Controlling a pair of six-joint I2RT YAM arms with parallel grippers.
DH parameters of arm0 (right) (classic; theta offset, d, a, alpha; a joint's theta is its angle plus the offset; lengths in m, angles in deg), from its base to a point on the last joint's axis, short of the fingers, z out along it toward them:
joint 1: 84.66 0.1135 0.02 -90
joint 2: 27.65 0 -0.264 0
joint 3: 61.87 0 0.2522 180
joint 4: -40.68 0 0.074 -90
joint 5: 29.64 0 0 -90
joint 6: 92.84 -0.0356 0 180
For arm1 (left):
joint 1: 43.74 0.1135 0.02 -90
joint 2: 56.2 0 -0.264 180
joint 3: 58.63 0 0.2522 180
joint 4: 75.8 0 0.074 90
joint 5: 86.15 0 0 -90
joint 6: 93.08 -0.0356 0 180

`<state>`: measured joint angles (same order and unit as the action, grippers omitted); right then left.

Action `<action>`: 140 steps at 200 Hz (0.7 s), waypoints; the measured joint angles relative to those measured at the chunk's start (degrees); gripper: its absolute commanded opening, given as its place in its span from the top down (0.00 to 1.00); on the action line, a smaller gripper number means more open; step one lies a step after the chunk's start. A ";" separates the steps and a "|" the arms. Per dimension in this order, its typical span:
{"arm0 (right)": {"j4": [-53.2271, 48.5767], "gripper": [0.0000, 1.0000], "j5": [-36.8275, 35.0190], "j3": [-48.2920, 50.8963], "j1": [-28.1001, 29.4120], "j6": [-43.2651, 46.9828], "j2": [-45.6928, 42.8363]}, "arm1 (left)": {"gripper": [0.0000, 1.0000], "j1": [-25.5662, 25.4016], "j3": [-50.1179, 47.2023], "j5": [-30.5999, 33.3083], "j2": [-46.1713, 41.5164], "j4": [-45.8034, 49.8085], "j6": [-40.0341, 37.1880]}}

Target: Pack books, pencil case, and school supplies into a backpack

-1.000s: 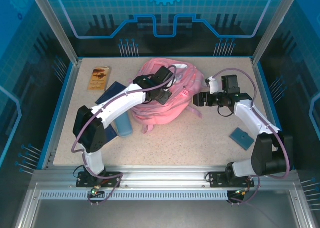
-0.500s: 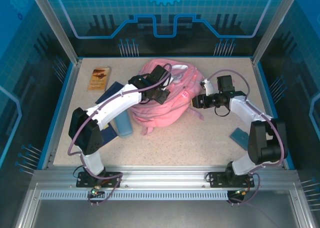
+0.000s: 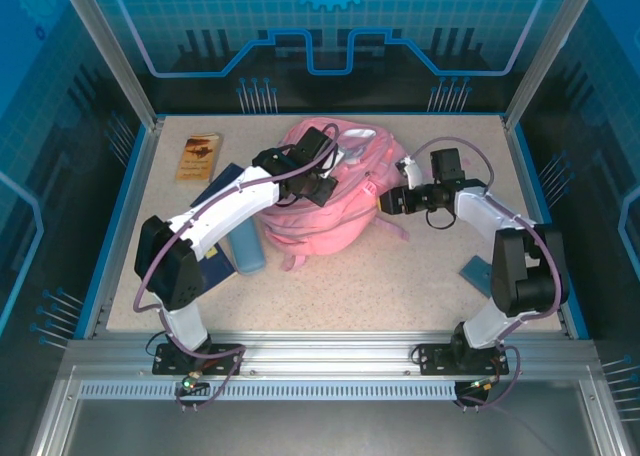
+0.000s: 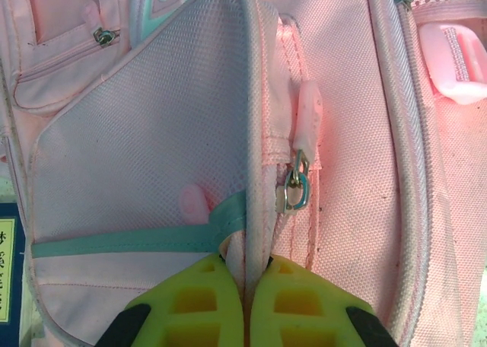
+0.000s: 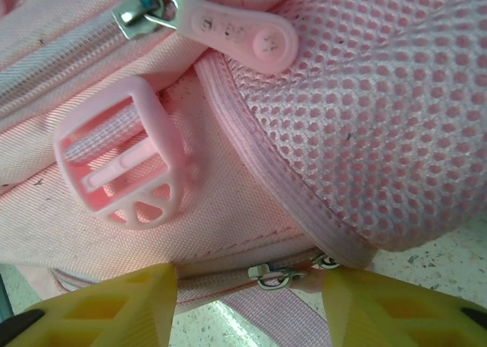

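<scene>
Backpack [image 4: 137, 126] seems soft and floppy: left pincer [image 4: 245, 269] clenches its seam [image 4: 255, 96]; released right pincer [image 5: 247, 286] should take the zipper pull [image 5: 264, 272] between its jaws.

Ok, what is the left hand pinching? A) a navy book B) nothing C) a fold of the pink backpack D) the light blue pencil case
C: the left wrist view shows the left hand closed on a raised fabric edge of the backpack.
</scene>
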<state>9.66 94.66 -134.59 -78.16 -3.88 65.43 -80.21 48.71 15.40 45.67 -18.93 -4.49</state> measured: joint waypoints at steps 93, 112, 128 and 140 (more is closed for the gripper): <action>0.83 0.45 5.53 -0.70 -0.02 0.07 3.45 | 1.00 0.70 0.00 -0.09 -0.02 -0.09 1.57; 0.96 0.56 6.49 -0.66 -0.02 0.20 3.45 | 1.00 0.79 0.00 -0.07 -0.04 -0.11 2.10; 1.11 0.58 6.69 -0.66 -0.02 0.37 3.45 | 1.00 0.81 0.00 -0.07 -0.04 -0.13 2.58; 1.16 0.57 6.67 -0.63 -0.02 0.46 3.45 | 1.00 0.85 0.00 -0.07 -0.04 -0.13 2.62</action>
<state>10.82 101.33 -135.22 -78.18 -3.42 68.88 -79.36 48.71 15.33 45.63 -19.06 -1.86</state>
